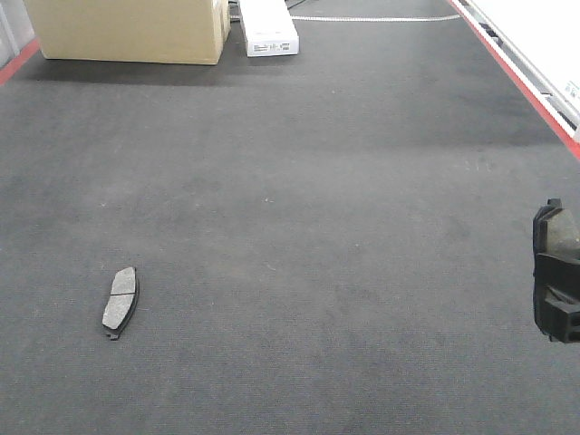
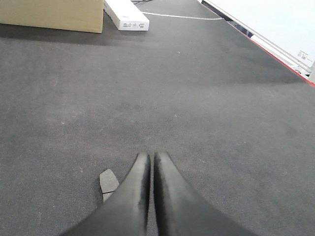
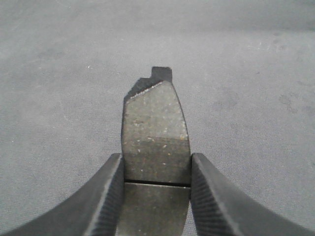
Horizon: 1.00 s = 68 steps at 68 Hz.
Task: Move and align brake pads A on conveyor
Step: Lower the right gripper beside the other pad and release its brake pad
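Observation:
One brake pad (image 1: pixel 120 299) lies flat on the dark conveyor (image 1: pixel 299 208) at the lower left, grey face up with its groove across the middle. In the left wrist view its end (image 2: pixel 108 181) peeks out just left of my left gripper (image 2: pixel 151 156), whose jaws are pressed together with nothing between them, above the belt (image 2: pixel 197 98). My right gripper (image 3: pixel 156 160) is shut on a second brake pad (image 3: pixel 155 128), clamping its two long edges near the groove, above the belt. In the front view that gripper (image 1: pixel 555 294) hangs at the right edge with the pad (image 1: pixel 564 231) sticking up.
A cardboard box (image 1: pixel 127 29) and a white carton (image 1: pixel 269 27) stand at the far end of the belt, with a white cable (image 1: pixel 362 18) beside them. Red edge strips (image 1: pixel 517 77) run along both sides; a pale surface lies beyond the right one.

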Available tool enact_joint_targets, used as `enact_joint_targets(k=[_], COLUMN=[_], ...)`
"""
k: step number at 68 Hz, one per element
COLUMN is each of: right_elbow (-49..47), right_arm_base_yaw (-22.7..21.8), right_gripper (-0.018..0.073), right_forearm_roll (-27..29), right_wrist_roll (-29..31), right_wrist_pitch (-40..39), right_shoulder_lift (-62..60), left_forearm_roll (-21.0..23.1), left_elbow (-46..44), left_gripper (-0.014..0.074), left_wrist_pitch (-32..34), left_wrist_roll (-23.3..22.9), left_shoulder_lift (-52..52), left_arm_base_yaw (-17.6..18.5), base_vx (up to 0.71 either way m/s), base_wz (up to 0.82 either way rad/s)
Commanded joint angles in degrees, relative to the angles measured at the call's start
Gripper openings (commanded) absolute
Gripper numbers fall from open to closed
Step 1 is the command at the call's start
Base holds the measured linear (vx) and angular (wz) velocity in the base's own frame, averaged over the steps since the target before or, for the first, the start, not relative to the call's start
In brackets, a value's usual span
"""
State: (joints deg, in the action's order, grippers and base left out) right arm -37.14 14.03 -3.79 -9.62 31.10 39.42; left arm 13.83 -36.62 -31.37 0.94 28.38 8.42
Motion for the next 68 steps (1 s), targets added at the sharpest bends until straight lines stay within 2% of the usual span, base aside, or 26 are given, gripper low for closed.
enact_joint_targets(k=[1, 10, 21, 30, 51, 68], right_elbow=[-1.80, -2.28, -6.03, -10.22, -22.59, -30.34], right_arm_base_yaw=[-0.24, -0.24, -0.24, -0.24, -0.19, -0.19], right_gripper=[0.0095, 0.0095, 0.0095, 0.0095, 0.0096, 0.0099], right_forearm_roll=[-0.35, 0.45, 3.10, 3.11, 6.62, 7.63], right_wrist_roll=[0.06, 0.06, 0.06, 0.65, 6.82, 10.30], right_wrist_pitch=[-5.81, -7.23, -6.49, -6.47, -7.84, -7.07], right_shoulder_lift=[-0.23, 1.45, 11.84, 22.51, 46.23, 59.26], left_forearm_roll=[0.63, 0.63, 0.63, 0.63, 0.63, 0.63], left_elbow=[-1.45, -1.45, -1.45, -1.45, -1.45, -1.45], left_gripper=[-0.0006, -0.0006, -0.0006, -0.0006, -0.0006, -0.0006], left_wrist_pitch=[3.62, 3.62, 3.62, 3.62, 3.62, 3.62], left_wrist_roll=[-0.02, -0.02, -0.02, -0.02, -0.02, -0.02], left_shoulder_lift=[0.14, 0.14, 0.14, 0.14, 0.14, 0.14], left_arm_base_yaw=[0.20, 0.20, 0.20, 0.20, 0.20, 0.20], base_vx=[0.00, 0.00, 0.00, 0.00, 0.00, 0.00], base_wz=[0.00, 0.00, 0.00, 0.00, 0.00, 0.00])
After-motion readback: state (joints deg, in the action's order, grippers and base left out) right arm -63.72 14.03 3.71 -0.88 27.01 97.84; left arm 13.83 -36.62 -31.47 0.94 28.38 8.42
